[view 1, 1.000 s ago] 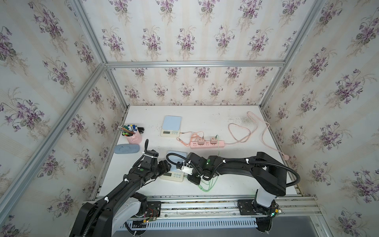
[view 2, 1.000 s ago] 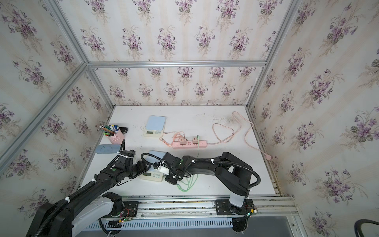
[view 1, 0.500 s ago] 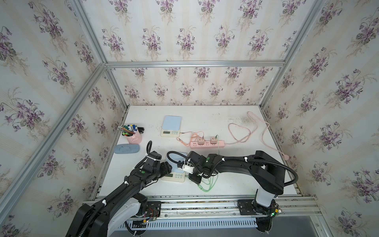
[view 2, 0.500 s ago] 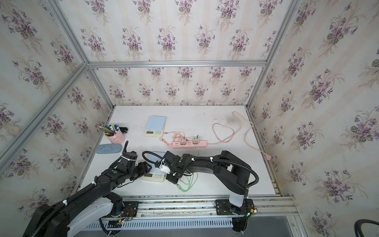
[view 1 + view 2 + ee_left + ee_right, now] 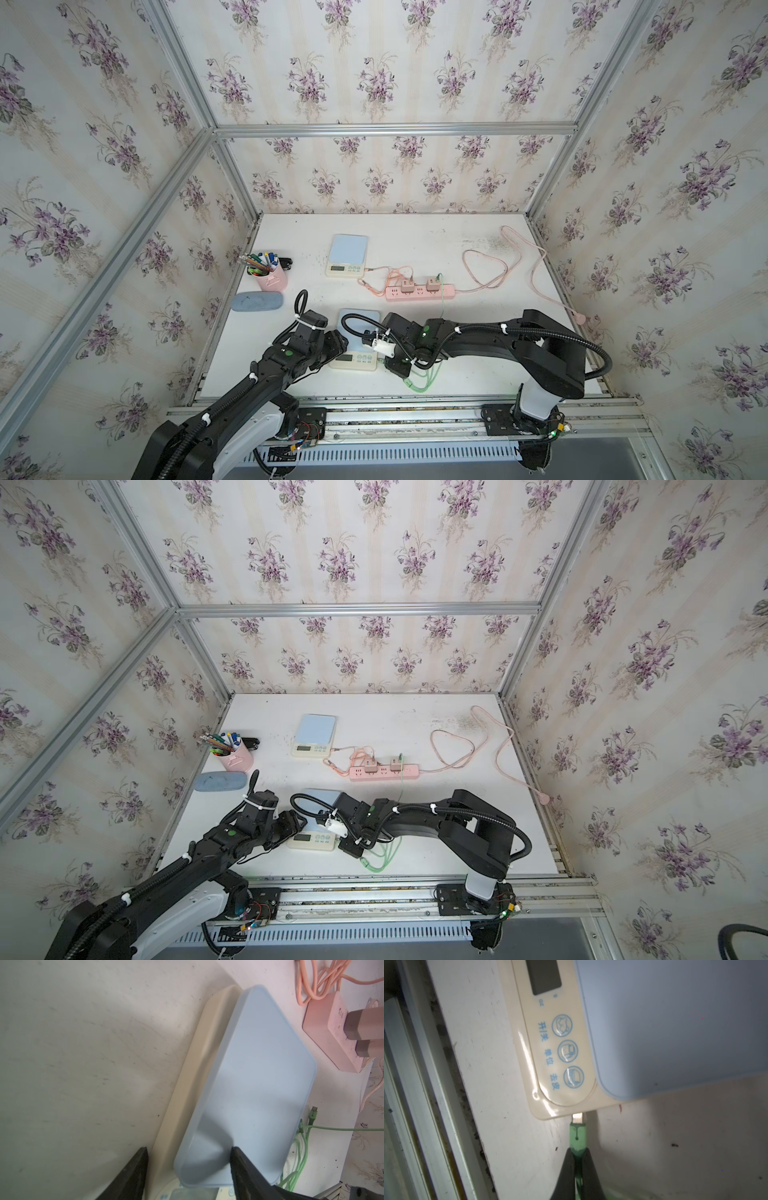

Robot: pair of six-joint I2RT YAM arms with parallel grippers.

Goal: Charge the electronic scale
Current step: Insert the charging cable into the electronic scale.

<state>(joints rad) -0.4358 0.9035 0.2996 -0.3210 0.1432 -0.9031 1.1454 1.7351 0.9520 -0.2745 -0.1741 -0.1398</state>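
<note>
Green plug (image 5: 577, 1132) at scale (image 5: 556, 1084) edge.
Pinched by right hand (image 5: 578, 1153); left hand (image 5: 188, 1148) spread astride scale. Crooked push could skid scale, bend tip.

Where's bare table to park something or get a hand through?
Free: table back strip behind the far scale and pink power strip; near-left patch between the blue case and the near edge. Crowded: near centre, left gripper and right gripper at the near scale, green cable looped alongside.

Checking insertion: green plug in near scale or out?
Not fully in: green plug shows bare metal tip at scale edge, right gripper holding it.
</note>
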